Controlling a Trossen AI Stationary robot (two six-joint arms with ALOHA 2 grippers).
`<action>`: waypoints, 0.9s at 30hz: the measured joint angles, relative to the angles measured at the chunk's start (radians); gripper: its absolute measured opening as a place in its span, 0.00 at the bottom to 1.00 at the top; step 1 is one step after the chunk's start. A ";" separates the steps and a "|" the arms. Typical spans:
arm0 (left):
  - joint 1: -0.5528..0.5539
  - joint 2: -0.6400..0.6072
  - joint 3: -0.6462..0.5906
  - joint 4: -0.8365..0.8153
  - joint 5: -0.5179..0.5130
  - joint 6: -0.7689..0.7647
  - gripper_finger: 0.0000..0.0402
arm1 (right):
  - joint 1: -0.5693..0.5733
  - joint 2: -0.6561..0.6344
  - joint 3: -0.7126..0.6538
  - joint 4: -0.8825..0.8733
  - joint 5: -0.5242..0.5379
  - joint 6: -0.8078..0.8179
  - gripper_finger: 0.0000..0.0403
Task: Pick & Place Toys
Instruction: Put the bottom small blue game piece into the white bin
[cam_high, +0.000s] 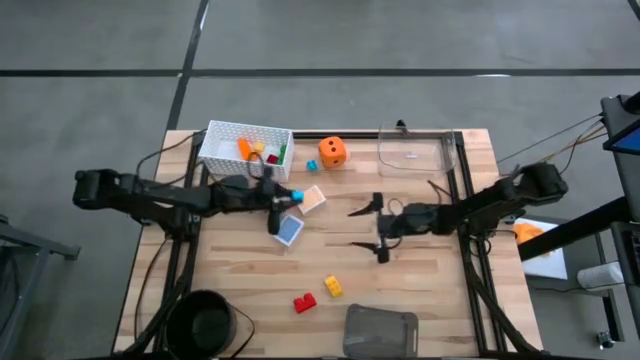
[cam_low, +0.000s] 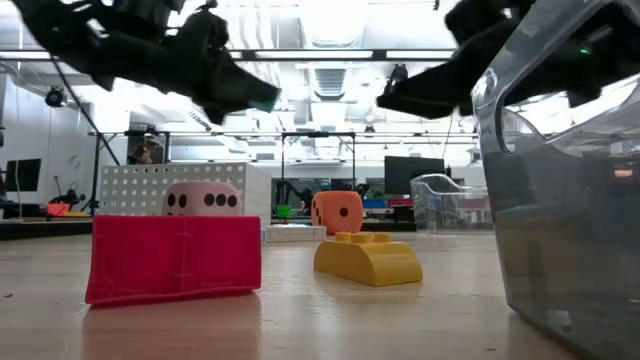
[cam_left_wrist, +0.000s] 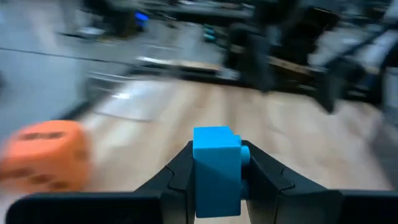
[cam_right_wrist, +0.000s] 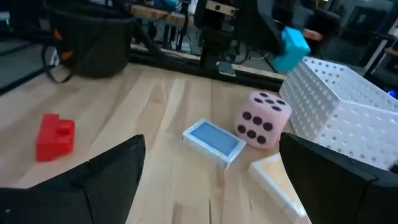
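From above, the left pincer is clenched on a small teal plastic brick, held just off the near corner of the white perforated basket, which already contains orange, yellow, red and green bricks. Beside the pincer lie the flat peach square card and the flat blue square card, both turned diagonally on the wooden tabletop. The large orange dotted die sits right of the basket; the yellow brick and the red brick lie close together near the front edge. The right pincer hangs over mid-tabletop, fingers spread wide and holding nothing.

The low view puts the red brick and the yellow brick in front (the yellow one's long axis running across the picture), with the pink dotted die, hidden from above, showing behind the red one.

The left wrist view shows the teal brick standing upright between its fingers, its stud pointing to the side, and the orange die blurred beyond.

The right wrist view shows the pink die resting between the blue card and the basket, the teal brick raised above them, and the red brick well apart.
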 joint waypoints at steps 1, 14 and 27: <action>0.002 -0.026 -0.016 0.000 -0.049 0.000 0.22 | 0.000 -0.024 -0.020 0.005 0.000 0.014 0.91; 0.247 -0.104 -0.063 -0.063 -0.164 -0.054 0.22 | 0.008 -0.127 -0.123 0.006 -0.039 0.078 0.91; 0.439 -0.095 -0.066 -0.163 -0.164 -0.186 0.27 | 0.008 -0.001 -0.087 0.047 -0.043 0.087 0.91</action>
